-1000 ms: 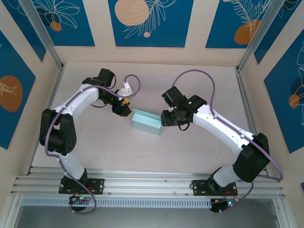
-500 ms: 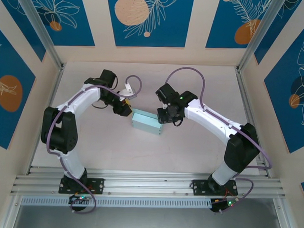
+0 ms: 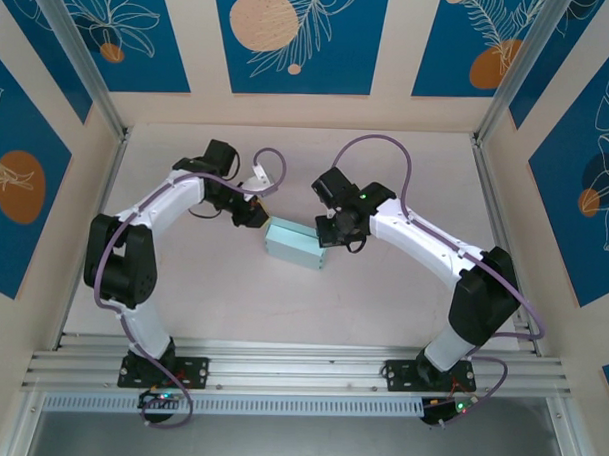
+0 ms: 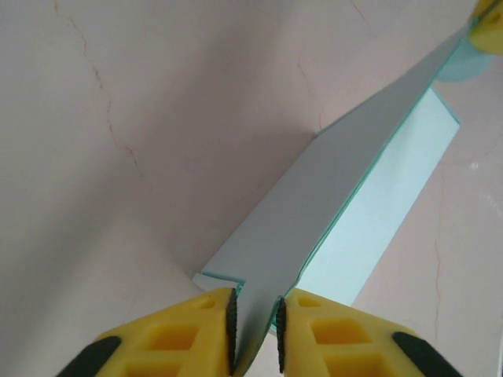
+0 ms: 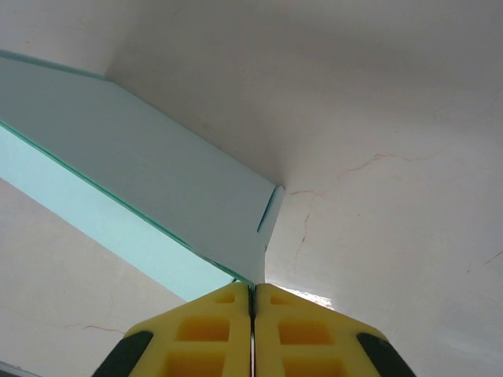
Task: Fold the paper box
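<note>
Paper box [image 3: 294,245], left fingers [image 4: 189,334] closing on one end, right fingers [image 5: 208,330] clamped on opposite flap, both cropped below

Both arms bent inward, wrists low; left pincer [image 4: 255,312] closing on, right pincer [image 5: 252,298] pinching paper box [image 3: 295,245].

— Where does the top view sit?
— High behind the arm bases [image 3: 164,371] at six o'clock, looking down on the whole table [image 3: 382,301].
— And the wrists?
— Close over the left fingers [image 4: 177,338] and right fingers [image 5: 204,334], low to the table; all three share the paper box [image 3: 294,245].
</note>
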You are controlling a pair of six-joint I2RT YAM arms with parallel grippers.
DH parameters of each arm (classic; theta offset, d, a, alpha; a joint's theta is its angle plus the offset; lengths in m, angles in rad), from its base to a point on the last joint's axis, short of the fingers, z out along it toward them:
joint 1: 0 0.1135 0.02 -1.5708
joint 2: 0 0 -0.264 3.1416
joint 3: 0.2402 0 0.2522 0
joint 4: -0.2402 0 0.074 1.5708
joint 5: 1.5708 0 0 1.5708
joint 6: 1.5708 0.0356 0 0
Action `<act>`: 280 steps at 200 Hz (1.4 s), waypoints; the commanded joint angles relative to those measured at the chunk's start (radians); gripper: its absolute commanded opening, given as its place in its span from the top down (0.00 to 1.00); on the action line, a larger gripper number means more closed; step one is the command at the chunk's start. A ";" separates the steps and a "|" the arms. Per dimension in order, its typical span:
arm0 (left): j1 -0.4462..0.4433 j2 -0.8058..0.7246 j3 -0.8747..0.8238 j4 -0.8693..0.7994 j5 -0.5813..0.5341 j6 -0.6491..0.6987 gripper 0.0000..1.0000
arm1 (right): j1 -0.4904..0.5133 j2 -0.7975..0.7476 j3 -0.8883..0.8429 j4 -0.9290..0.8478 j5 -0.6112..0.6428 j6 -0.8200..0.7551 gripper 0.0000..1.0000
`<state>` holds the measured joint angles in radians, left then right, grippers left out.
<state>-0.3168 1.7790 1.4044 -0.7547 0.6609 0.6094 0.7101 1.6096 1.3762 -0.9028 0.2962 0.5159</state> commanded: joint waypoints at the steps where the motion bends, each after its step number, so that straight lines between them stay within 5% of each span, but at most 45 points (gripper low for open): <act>1: -0.025 -0.015 -0.026 0.021 0.041 -0.078 0.84 | 0.009 0.014 0.007 -0.003 0.014 0.031 0.92; 35: -0.064 -0.064 -0.120 0.137 0.027 -0.217 1.00 | 0.020 0.021 0.006 0.023 0.056 0.065 0.97; 99: -0.123 -0.159 -0.256 0.343 -0.102 -0.526 1.00 | 0.042 0.045 0.033 0.046 0.116 0.074 0.98; 194: -0.130 -0.204 -0.283 0.322 -0.195 -0.439 1.00 | 0.029 0.024 0.010 0.029 0.132 0.079 0.82; 218: -0.131 -0.210 -0.285 0.315 -0.179 -0.430 0.83 | 0.029 0.022 0.005 0.025 0.132 0.082 0.81; 280: -0.134 -0.216 -0.264 0.285 -0.203 -0.419 0.82 | 0.029 0.007 -0.001 0.005 0.156 0.098 0.80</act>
<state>-0.4343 1.5848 1.1320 -0.4343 0.4633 0.1673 0.7315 1.6283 1.3834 -0.8967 0.4461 0.5842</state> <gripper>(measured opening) 0.176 0.195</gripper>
